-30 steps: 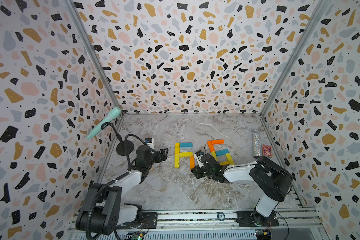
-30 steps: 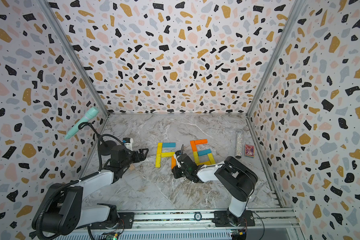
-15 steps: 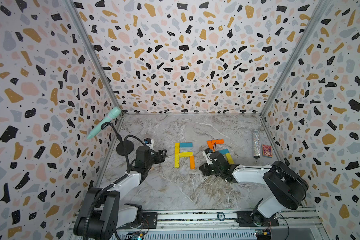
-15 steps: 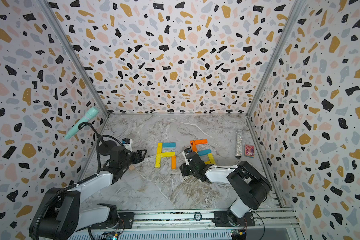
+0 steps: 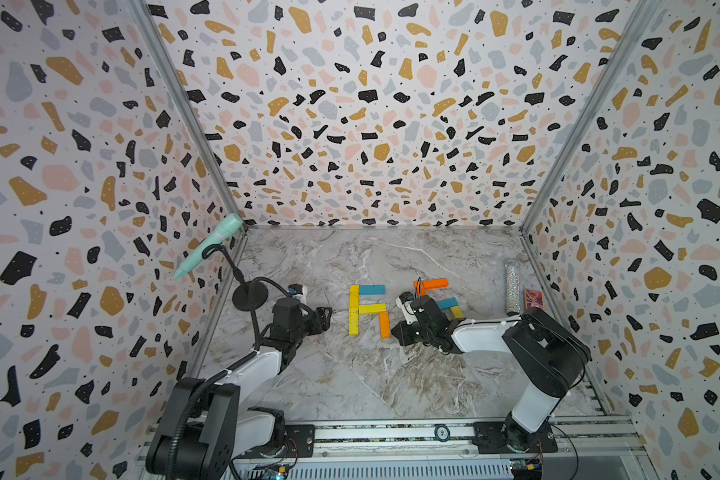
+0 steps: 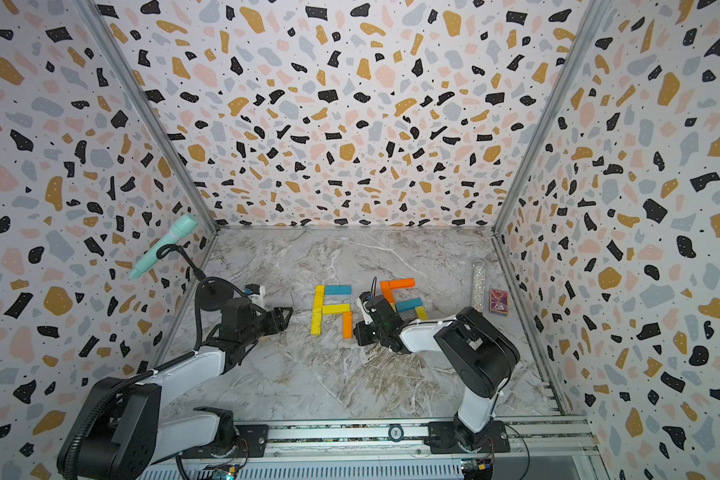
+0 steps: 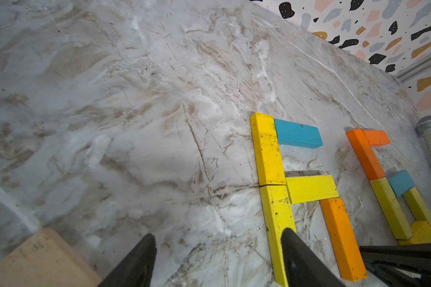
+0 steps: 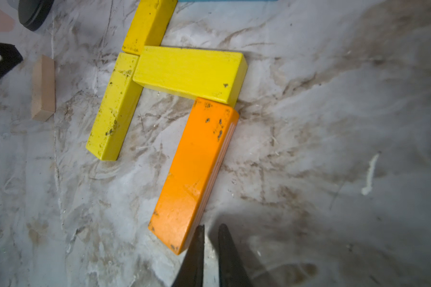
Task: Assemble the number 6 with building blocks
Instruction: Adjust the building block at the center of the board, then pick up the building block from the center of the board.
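Beside the right hand (image 8: 210, 229), orange block (image 8: 194, 171), fingers nearly closed, empty

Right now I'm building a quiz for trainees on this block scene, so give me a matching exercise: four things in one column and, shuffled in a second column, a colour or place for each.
Things
1. block across the top of the unfinished 6
2. loose block by the left gripper
3. glittery tube
4. block nearest the right gripper

Descriptions
A. pale bare wood
B. orange
C. blue
D. lies beside the small red box

Pairs
1-C: the blue block.
2-A: the bare wood block, near the left gripper.
3-D: the glittery tube next to the red box.
4-B: the orange block beside the right gripper.
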Controlling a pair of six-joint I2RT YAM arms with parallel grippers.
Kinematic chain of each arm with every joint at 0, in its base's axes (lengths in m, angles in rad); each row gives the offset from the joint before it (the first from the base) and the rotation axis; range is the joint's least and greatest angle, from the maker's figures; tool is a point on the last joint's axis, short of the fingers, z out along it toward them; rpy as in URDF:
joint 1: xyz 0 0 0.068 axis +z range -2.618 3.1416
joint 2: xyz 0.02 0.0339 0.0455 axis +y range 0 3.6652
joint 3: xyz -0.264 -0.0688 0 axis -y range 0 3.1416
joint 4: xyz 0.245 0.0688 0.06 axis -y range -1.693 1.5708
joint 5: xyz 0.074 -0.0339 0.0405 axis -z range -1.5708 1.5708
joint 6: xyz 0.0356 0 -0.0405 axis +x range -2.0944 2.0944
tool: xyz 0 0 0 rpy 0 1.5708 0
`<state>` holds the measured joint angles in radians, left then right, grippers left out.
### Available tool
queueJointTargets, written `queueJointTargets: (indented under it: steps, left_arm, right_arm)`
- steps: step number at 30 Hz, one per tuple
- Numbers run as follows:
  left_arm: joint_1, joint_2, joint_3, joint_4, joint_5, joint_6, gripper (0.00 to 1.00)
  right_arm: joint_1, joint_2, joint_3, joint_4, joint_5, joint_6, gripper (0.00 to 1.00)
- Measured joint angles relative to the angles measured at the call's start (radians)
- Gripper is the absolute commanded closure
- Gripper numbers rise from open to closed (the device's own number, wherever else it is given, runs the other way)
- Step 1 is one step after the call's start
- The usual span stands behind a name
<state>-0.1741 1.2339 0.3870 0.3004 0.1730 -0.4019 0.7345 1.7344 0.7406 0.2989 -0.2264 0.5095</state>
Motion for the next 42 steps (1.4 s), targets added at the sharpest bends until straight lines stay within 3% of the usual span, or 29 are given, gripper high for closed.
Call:
queueJointTargets:
  steps: [5,10,17,20,22,24,27,33,42]
  left_arm:
    - [-0.001,0.001,-0.002,0.0,-0.006,-0.01,0.33]
    - [-0.024,0.029,-0.003,0.019,-0.013,-0.034,0.72]
    - [-0.075,0.146,0.002,0.029,-0.014,-0.04,0.79]
    - [-0.078,0.134,0.013,-0.009,-0.047,-0.047,0.51]
    - [-0.078,0.085,0.035,-0.067,-0.097,-0.059,0.41]
    - [-0.077,0.003,0.073,-0.134,-0.165,-0.071,0.18]
    - [-0.059,-0.121,0.165,-0.217,-0.249,-0.091,0.03]
    - [0.054,-0.215,0.394,-0.359,-0.292,-0.085,0.0]
    - [0.237,-0.281,0.519,-0.543,-0.201,-0.062,0.0]
  right_arm:
    - [-0.006,0.0,0.009,-0.015,-0.001,-0.008,0.84]
    - [-0.033,0.0,0.058,-0.056,0.006,-0.029,0.85]
    - [-0.059,0.013,0.134,-0.083,0.018,-0.058,0.86]
    - [-0.035,0.013,0.153,-0.106,0.04,-0.084,0.73]
    - [0.0,0.013,0.169,-0.117,0.055,-0.106,0.65]
    - [0.049,0.013,0.2,-0.126,0.062,-0.131,0.55]
    - [0.127,0.017,0.268,-0.124,0.068,-0.17,0.48]
    - [0.264,0.169,0.491,-0.082,0.082,-0.237,0.4]
    - [0.387,0.496,0.777,-0.134,0.113,-0.315,0.35]
